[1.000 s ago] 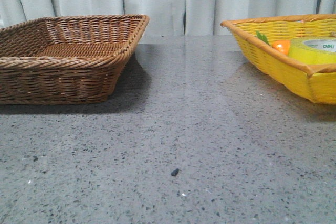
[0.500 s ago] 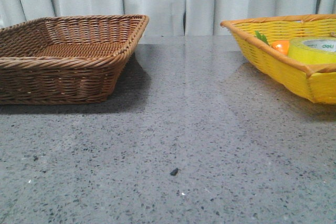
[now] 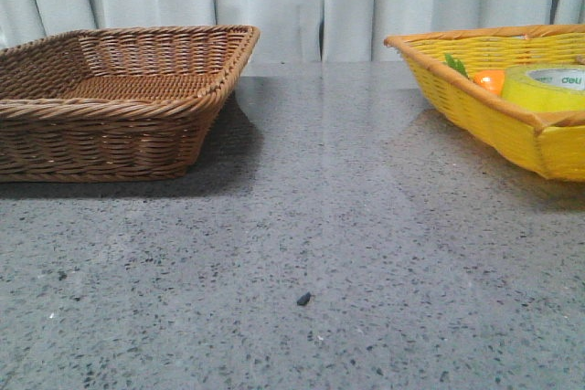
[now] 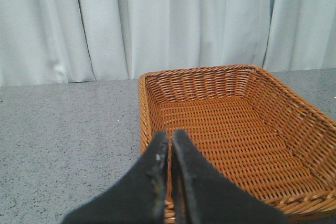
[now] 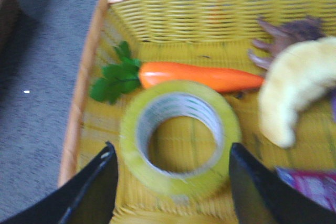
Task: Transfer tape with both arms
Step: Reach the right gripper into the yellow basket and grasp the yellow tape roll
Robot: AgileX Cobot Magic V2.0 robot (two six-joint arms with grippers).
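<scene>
The yellow tape roll (image 5: pixel 179 136) lies flat in the yellow basket (image 5: pixel 163 14), next to an orange carrot (image 5: pixel 199 76). In the front view the tape (image 3: pixel 546 87) shows at the far right inside the yellow basket (image 3: pixel 475 102). My right gripper (image 5: pixel 172 150) is open above the basket, one jaw on each side of the roll, not touching it. My left gripper (image 4: pixel 170 136) is shut and empty, over the near rim of the brown wicker basket (image 4: pixel 273 98). Neither gripper shows in the front view.
The brown basket (image 3: pixel 183 102) stands at the left of the grey table and holds nothing visible. A yellow banana (image 5: pixel 294 87), a purple-brown item (image 5: pixel 286 32) and a pink packet (image 5: pixel 310 184) also lie in the yellow basket. White curtains hang behind.
</scene>
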